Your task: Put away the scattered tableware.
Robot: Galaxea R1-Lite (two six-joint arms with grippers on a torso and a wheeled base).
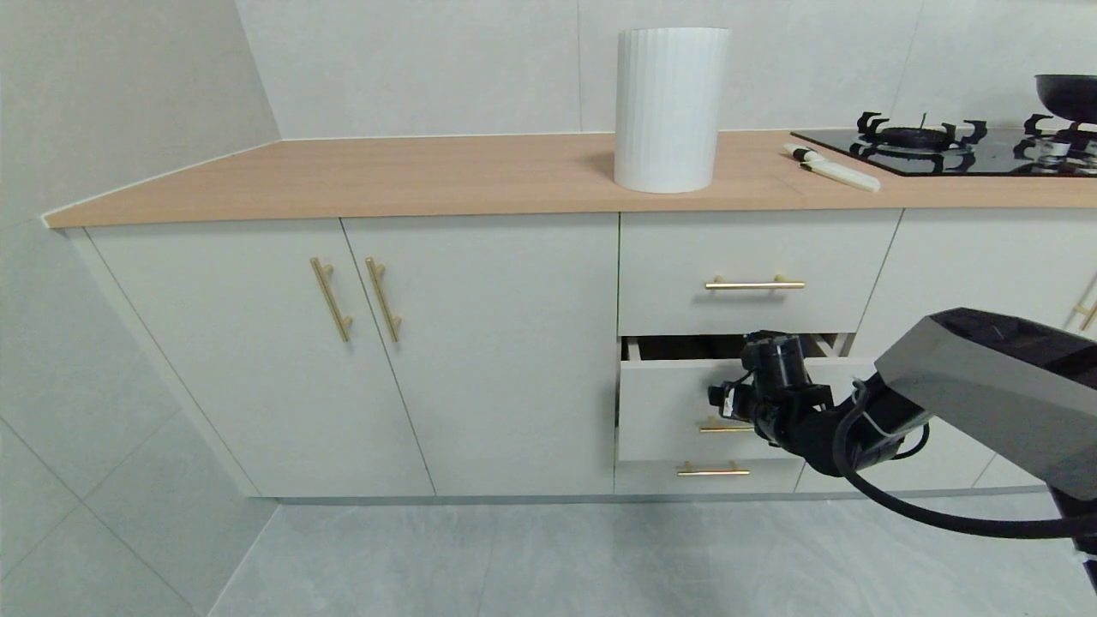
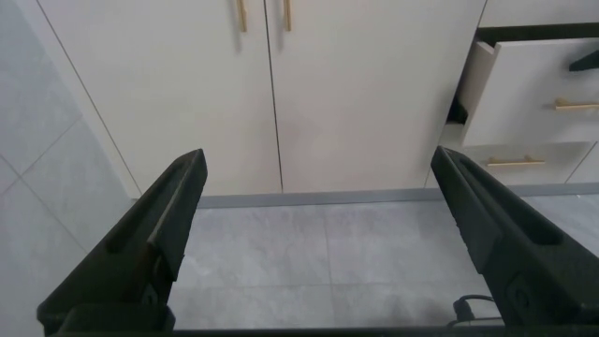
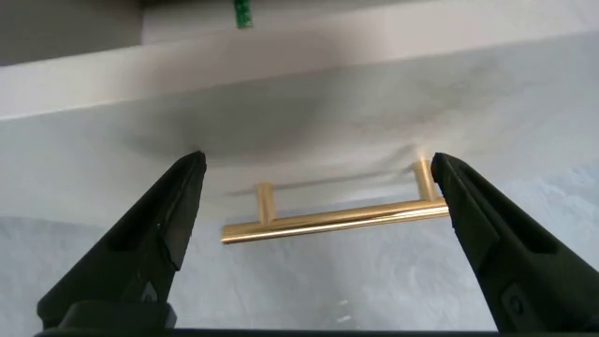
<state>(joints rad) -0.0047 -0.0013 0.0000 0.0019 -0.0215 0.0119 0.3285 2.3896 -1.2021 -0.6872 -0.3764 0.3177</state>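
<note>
A knife (image 1: 831,169) with a cream handle lies on the wooden counter (image 1: 386,176), next to a tall white ribbed container (image 1: 667,109). Below them, the middle drawer (image 1: 668,403) stands pulled out a little. My right gripper (image 1: 730,413) is at that drawer's front. In the right wrist view it (image 3: 316,173) is open, one finger on each side of the drawer's gold handle (image 3: 337,220) and not touching it. My left gripper (image 2: 318,159) hangs open and holds nothing, low over the floor and facing the cabinet doors (image 2: 271,84).
A black gas hob (image 1: 951,150) with a dark pan (image 1: 1067,94) sits at the counter's right end. The top drawer (image 1: 754,284) and the bottom one (image 1: 711,470) are closed. Double doors with gold handles (image 1: 356,298) lie to the left. Grey tiled floor (image 1: 514,557) spreads below.
</note>
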